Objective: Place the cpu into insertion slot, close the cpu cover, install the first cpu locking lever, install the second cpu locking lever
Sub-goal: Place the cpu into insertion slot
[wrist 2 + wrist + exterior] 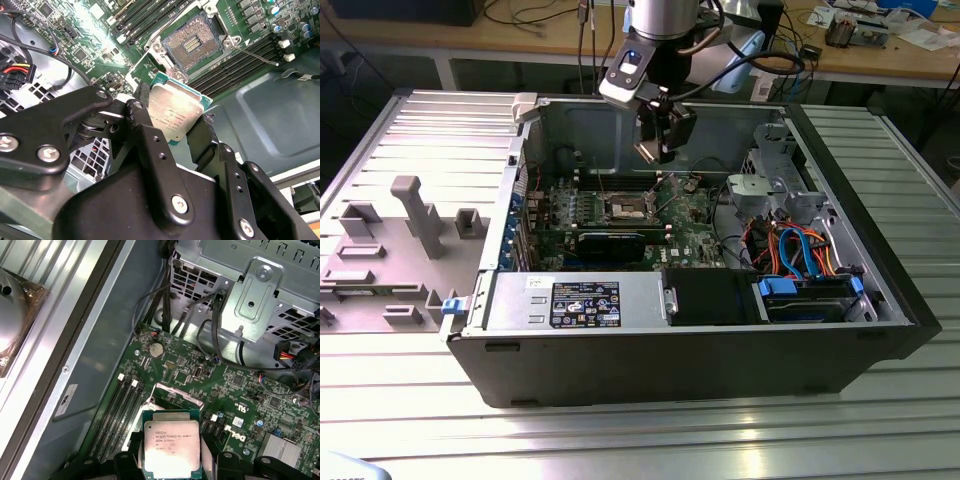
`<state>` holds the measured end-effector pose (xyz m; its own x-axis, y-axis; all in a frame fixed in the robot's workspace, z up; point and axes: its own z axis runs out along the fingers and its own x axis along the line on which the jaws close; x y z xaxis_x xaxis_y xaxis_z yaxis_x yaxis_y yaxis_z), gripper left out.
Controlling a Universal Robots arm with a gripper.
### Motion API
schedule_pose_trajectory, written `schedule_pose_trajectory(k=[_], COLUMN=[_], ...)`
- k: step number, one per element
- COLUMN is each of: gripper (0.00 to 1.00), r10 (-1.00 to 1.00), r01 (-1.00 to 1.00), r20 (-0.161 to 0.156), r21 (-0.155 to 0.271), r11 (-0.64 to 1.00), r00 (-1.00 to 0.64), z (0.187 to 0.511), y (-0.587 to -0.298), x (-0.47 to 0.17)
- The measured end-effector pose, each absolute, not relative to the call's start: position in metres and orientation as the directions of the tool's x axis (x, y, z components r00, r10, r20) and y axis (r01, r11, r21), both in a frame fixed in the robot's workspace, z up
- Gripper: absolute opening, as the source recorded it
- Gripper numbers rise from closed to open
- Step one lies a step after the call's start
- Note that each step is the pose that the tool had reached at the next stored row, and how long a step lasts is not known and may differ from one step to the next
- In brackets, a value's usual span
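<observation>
A: Saw what underneath, and round about?

B: Saw a ribbed metal table (620,440) carrying an open computer case (700,360), with its motherboard (692,235) facing up. Noticed a grey fixture block (415,215) on the exterior view's left. Spotted wooden workbenches (880,60) strewn with cables at the far side.

A: And found the gripper where?

B: Found the gripper (660,152) hanging inside the case, above the far part of the motherboard. Was closed partway, black fingers (145,125) clamping opposite edges of the cpu (175,112), its metal top plain in both wrist views (172,447).

A: Seated yet?

B: Not yet. Was held clear of the board, near the bare insertion slot (192,45), with the cpu cover (176,392) tilted open beside it.
</observation>
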<state>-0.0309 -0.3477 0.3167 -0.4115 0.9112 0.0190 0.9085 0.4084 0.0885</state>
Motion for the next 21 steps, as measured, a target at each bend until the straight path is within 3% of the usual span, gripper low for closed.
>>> schedule_pose_trajectory(k=[21], gripper=[0.55], r10=[0.936], r01=[0.934], r20=[0.019], r21=[0.088], r11=[0.347], r00=[-0.350], z=[0.3165], y=[-0.3477], x=[-0.0309])
